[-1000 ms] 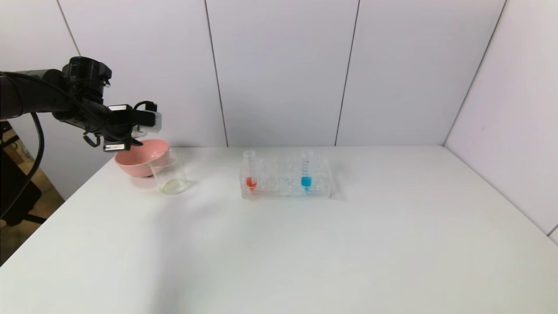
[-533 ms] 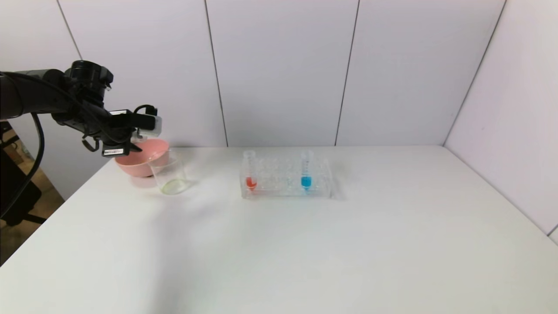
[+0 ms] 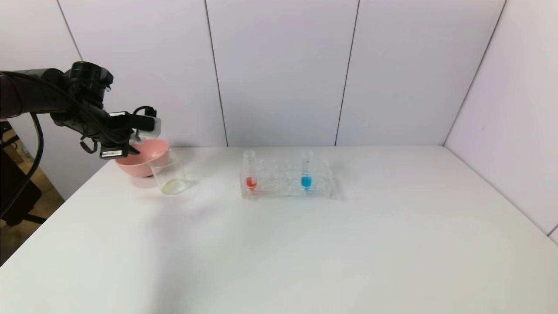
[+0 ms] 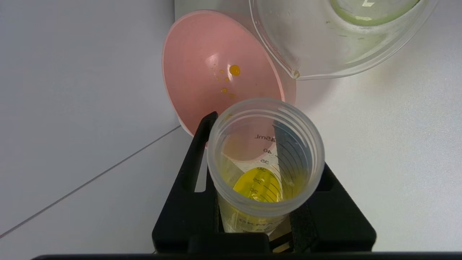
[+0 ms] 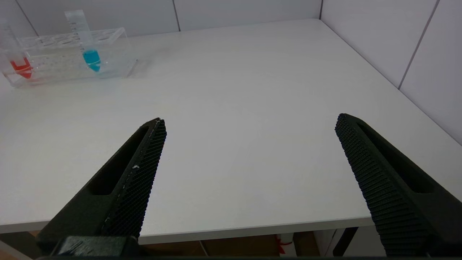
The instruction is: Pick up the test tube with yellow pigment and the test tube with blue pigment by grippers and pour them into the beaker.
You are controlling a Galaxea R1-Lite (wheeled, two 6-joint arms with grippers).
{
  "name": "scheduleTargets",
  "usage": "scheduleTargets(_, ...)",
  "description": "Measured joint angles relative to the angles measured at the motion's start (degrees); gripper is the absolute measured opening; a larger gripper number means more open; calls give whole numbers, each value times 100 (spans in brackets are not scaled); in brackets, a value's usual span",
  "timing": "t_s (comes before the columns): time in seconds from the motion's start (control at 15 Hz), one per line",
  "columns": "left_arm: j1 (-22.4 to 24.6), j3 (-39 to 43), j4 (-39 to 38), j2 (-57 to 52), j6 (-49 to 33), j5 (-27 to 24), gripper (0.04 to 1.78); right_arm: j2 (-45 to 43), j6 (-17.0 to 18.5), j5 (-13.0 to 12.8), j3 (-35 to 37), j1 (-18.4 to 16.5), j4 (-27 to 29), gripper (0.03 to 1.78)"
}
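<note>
Left gripper clamps yellow tube over pink bowl.

I see the yellow tube: clear, black graduation marks, yellow liquid pooled inside. Pink bowl has a few yellow-orange drops on its inner wall. Beaker clear, faint yellow-green film at the bottom. Rack clear. Blue tube: bright blue at tip. Red tube: red-orange at tip. Desk plain white. Right tool is black, with a fine ribbed texture on its pads.
</note>
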Motion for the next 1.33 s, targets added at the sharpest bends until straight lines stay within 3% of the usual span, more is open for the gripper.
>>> scheduleTargets(1.33, -189, -7, 169, 35, 245, 980, 54, 0, 0, 0, 0, 0, 0, 171)
